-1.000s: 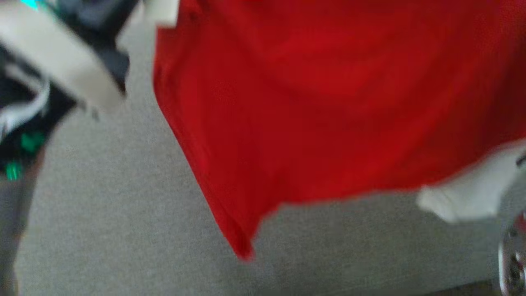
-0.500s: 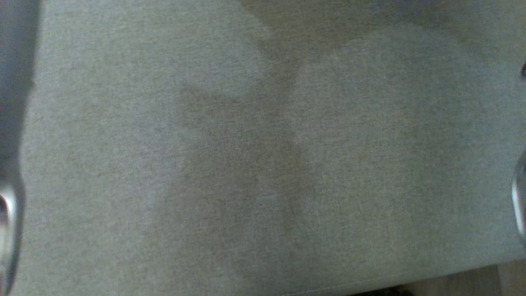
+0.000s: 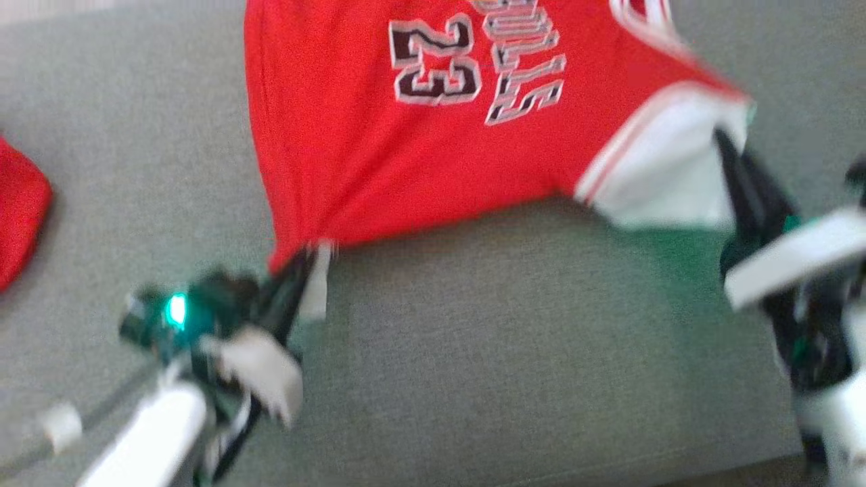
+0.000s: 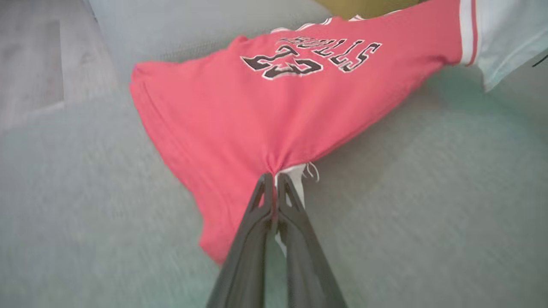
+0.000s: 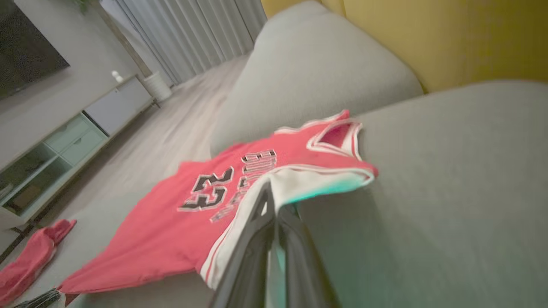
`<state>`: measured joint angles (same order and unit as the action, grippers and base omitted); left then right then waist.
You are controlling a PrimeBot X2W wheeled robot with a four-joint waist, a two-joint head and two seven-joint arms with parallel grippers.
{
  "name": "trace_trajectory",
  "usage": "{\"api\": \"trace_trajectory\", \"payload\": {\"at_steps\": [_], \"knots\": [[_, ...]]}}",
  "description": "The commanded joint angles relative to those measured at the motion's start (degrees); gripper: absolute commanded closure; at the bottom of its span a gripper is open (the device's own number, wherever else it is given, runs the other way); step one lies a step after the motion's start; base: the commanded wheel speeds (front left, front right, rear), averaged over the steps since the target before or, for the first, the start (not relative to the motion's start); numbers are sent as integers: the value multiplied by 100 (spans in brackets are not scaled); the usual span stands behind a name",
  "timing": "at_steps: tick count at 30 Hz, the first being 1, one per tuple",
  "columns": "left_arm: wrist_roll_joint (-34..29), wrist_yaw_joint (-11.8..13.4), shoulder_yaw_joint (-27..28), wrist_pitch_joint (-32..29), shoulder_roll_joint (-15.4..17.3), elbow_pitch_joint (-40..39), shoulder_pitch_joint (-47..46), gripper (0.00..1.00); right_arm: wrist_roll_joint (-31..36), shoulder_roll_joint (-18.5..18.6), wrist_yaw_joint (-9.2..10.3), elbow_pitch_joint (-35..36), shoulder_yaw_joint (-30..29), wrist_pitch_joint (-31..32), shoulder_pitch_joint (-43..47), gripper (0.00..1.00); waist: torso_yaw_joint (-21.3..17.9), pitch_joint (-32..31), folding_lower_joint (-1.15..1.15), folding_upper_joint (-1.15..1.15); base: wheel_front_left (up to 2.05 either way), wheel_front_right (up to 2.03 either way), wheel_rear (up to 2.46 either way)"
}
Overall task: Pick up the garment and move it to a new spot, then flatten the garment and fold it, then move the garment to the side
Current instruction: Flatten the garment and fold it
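Both grippers: left gripper (image 4: 274, 182) clamps jersey (image 3: 379, 155) hem, right gripper (image 5: 270, 190) its white-trimmed edge.
Flattening: hold taut, lower evenly onto sofa (image 3: 473, 379).

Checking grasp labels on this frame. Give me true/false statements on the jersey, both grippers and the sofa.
1. The left gripper is shut on a red edge of the jersey. True.
2. The right gripper hangs open, clear of the jersey. False: it is shut on the jersey's white-trimmed part.
3. The jersey shows the number 23. True.
4. The jersey lies on a wooden floor. False: it is over the grey sofa.
5. A second red cloth lies apart from the jersey, to the robot's left. True.
6. The jersey is folded into a neat square. False: it is spread out, pulled between the two grippers.
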<state>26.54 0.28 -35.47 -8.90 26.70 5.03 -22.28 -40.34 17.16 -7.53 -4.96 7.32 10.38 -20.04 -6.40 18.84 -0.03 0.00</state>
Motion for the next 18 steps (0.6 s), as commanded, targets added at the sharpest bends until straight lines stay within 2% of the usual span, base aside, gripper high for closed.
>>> {"api": "trace_trajectory", "payload": {"at_steps": [1, 6, 9, 13, 16, 18], "knots": [[33, 231, 219, 83, 339, -516, 303, 100, -21, 113, 4, 392, 50, 104, 484, 100, -45, -253, 3, 0, 0, 0, 0], [127, 862, 142, -14, 575, -1543, 1741, 100, 208, 191, 4, 907, -25, 581, 2020, 100, -53, -452, 3, 0, 0, 0, 0], [249, 1107, -5, -163, 687, -2264, 2518, 100, 307, 35, 4, 1304, -295, 872, 2823, 100, -66, -465, 3, 0, 0, 0, 0], [484, 1220, -81, -366, 778, -2876, 2992, 100, 339, -169, 4, 1742, -534, 1219, 3332, 100, -71, -398, 3, 0, 0, 0, 0], [624, 1083, -62, -694, 1026, -3154, 2929, 100, 323, -292, 4, 2058, -685, 1662, 3314, 100, -106, -276, 3, 0, 0, 0, 0], [789, 897, 8, -954, 1137, -3225, 2642, 100, 218, -361, 4, 2148, -764, 2025, 3039, 100, -129, -178, 3, 0, 0, 0, 0]]}}
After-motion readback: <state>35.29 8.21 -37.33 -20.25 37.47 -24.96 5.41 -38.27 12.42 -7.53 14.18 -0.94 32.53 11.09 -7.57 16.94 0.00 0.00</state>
